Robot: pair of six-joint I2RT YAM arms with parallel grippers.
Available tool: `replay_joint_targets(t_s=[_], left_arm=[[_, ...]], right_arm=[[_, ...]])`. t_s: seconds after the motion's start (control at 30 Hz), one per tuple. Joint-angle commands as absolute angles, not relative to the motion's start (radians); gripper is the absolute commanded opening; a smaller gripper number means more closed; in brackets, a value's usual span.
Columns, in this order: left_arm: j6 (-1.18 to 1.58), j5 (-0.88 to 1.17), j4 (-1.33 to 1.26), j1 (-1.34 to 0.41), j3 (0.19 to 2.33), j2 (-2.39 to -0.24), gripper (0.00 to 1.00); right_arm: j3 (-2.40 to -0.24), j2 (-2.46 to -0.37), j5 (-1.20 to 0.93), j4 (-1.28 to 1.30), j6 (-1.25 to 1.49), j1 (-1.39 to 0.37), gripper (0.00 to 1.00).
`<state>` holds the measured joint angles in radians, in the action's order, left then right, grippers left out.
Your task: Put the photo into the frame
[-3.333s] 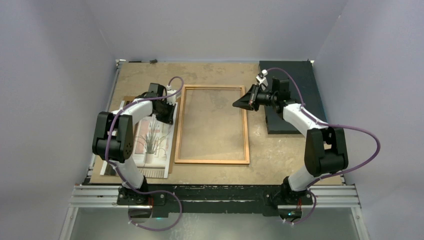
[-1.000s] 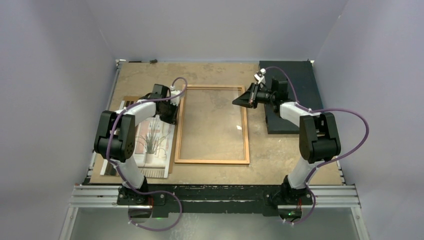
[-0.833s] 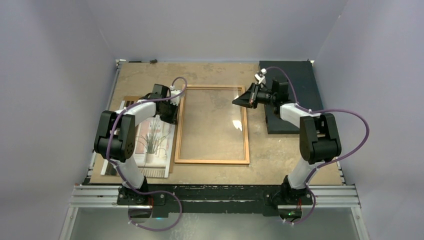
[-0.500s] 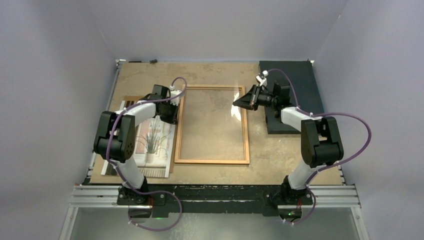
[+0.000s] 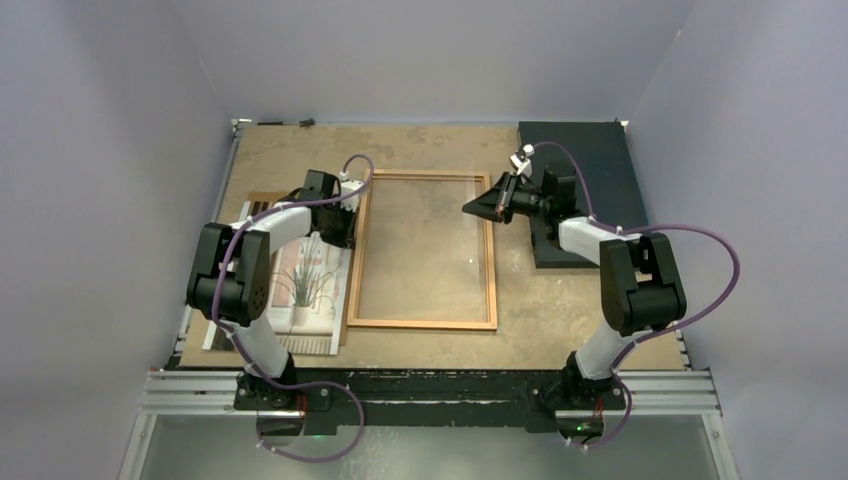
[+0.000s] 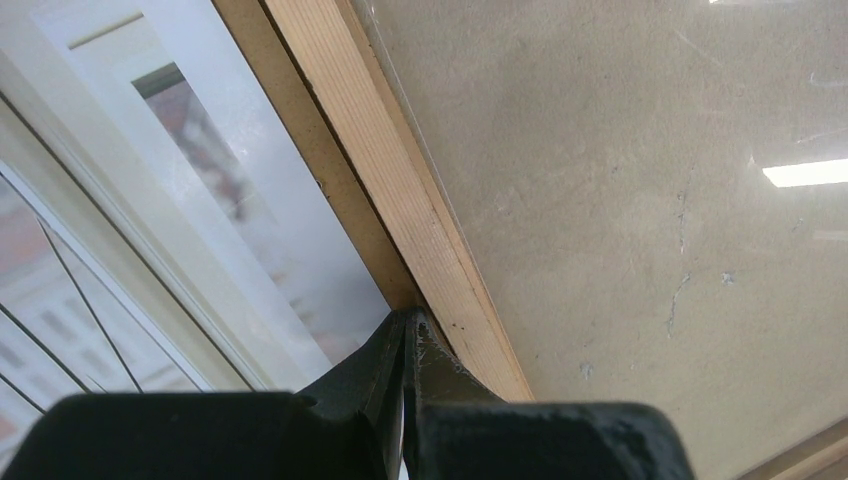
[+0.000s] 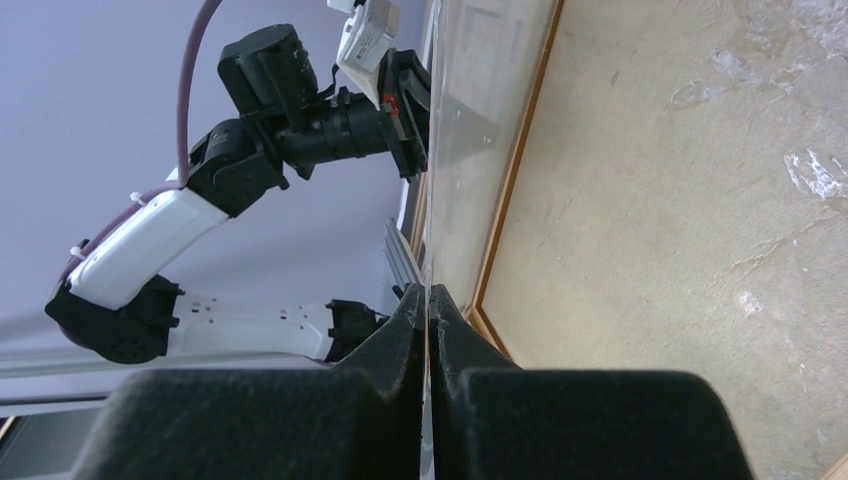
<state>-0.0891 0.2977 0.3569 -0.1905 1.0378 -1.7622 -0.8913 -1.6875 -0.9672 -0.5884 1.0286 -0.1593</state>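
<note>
From above, shows the frame (image 5: 421,323) flat in the middle of the table (image 5: 440,150), with the photo (image 5: 300,285) face up just beside its left rail and outside it, and a dark slab (image 5: 590,150) at the far right. Gives no clear read of either grip from there. Needs the left wrist view for the left gripper (image 6: 405,325): finds its fingers pressed together with only a hairline slit between them, tips touching the outer side of the frame's left rail, beside a brown board (image 6: 300,130) edging out from under the photo. Cannot tell whether anything is pinched there. Needs the right wrist view for the right gripper (image 7: 429,295): finds it clamped tight on the edge of the glass (image 7: 465,140), seen almost edge-on, with the left arm in sight at the far side. Cannot tell how far the glass is lifted off the frame. Against half a second back, puts the right gripper a touch further left over the frame and shifts the glint on the glass. Against 3.3 s back, draws the right elbow in toward the middle and brings the left gripper from over the photo's corner to the rail. Leaves frame and photo about where they were.
</note>
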Motion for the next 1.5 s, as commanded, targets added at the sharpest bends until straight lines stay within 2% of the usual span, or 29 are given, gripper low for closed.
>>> replay_joint_targets(t_s=[0.0, 0.17, 0.33, 0.57, 1.03, 1.47], left_arm=[[-0.089, 0.314, 0.362, -0.200, 1.012, -1.765, 0.00], [-0.094, 0.310, 0.362, -0.200, 1.008, -1.767, 0.00], [-0.096, 0.311, 0.362, -0.200, 1.010, -1.771, 0.00], [-0.095, 0.314, 0.359, -0.200, 1.010, -1.770, 0.00], [-0.101, 0.314, 0.345, -0.200, 0.988, -1.766, 0.00], [-0.107, 0.302, 0.343, -0.200, 0.976, -1.755, 0.00]], right_arm=[[-0.898, -1.677, -0.955, -0.639, 1.041, -0.169, 0.00], [-0.867, -1.672, -0.942, -0.669, 1.062, -0.173, 0.00], [-0.825, -1.672, -0.971, -0.818, 1.160, -0.175, 0.00], [-0.842, -1.668, -0.964, -0.826, 1.203, -0.190, 0.00], [-0.887, -1.653, -0.883, -0.680, 1.127, -0.268, 0.00], [-1.007, -1.707, -0.962, -0.500, 0.943, -0.229, 0.00]])
